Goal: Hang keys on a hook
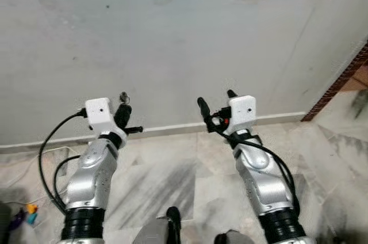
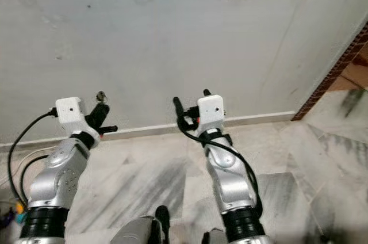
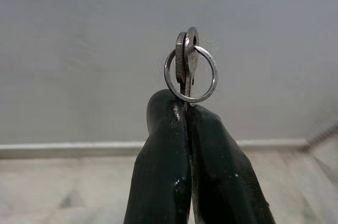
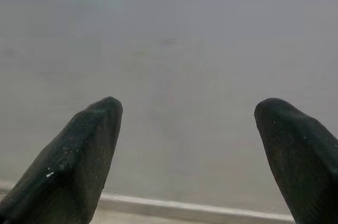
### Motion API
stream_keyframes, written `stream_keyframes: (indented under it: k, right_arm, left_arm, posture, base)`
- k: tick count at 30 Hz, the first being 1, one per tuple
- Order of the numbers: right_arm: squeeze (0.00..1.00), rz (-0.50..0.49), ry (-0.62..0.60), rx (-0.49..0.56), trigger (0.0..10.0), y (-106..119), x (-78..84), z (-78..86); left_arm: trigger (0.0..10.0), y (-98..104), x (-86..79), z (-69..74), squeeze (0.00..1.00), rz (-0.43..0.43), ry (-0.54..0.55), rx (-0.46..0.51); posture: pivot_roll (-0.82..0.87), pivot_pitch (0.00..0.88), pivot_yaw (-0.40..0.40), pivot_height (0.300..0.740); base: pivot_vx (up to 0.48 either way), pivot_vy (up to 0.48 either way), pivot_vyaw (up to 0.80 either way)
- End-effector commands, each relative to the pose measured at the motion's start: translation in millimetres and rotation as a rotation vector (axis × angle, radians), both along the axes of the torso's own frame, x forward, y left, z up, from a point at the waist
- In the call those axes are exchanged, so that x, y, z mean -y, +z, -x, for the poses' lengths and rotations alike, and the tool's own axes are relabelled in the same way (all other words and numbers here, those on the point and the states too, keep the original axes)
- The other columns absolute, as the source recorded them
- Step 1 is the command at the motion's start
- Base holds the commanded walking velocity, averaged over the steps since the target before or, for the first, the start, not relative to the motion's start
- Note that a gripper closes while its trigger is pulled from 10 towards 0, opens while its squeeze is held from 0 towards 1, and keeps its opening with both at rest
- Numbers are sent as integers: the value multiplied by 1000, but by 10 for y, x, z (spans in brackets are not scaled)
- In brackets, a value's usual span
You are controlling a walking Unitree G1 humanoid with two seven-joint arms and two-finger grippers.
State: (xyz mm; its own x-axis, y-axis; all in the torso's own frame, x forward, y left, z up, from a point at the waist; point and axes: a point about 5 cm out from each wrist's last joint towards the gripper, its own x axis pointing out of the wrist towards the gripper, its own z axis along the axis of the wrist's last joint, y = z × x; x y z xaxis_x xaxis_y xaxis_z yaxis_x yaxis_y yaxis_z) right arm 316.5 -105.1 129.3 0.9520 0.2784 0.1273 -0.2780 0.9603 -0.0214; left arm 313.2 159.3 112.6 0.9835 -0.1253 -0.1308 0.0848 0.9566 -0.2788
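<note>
Seen from the left wrist, the left gripper (image 3: 186, 109) has its two black fingers clenched on the small silver metal keys (image 3: 187, 65), whose round steel ring (image 3: 190, 74) juts above the fingertips toward the pale grey wall (image 1: 184, 37). From the head they are a small glint above that gripper. The right gripper (image 4: 187, 109) holds nothing, fingers spread wide toward the same wall.

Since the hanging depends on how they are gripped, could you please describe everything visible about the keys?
The keys look like dull silver metal: two flat heads stacked close together, threaded on a thin round split ring. They stand upright, heads up, with the ring around them. Their blades are hidden between the two black fingers of the left gripper, which is shut on them just under the ring. They are held up in the air before a plain pale wall, apart from it.
</note>
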Motion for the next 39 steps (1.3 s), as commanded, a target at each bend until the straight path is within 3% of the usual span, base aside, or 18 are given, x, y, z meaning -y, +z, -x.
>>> stream_keyframes:
  k: [1, 14, 21, 39]
  right_arm:
    - [0, -18, 2, 10, 10000, 32, -24, -1]
    - [0, -32, -26, -7, 10000, 38, 26, -34]
    - [0, -37, -6, 15, 10000, 94, -8, -26]
    - [0, -18, 24, 39, 10000, 123, -34, -19]
  left_arm:
    - [10000, 32, -48, -15, 0, -26, 10, 5]
    - [10000, 59, -32, -18, 0, -51, 9, 34]
    - [10000, 201, -7, -7, 0, -122, 14, 148]
    - [10000, 242, 83, 6, 0, -218, -2, 216]
  posture:
    - [-19, 195, 55, 740]
    - [-22, 198, 53, 740]
    - [-23, 197, 47, 740]
    - [-30, 194, 37, 740]
  base:
    - [0, 480, 0]
    - [0, 160, 0]
    - [0, 0, 0]
    - [0, 0, 61]
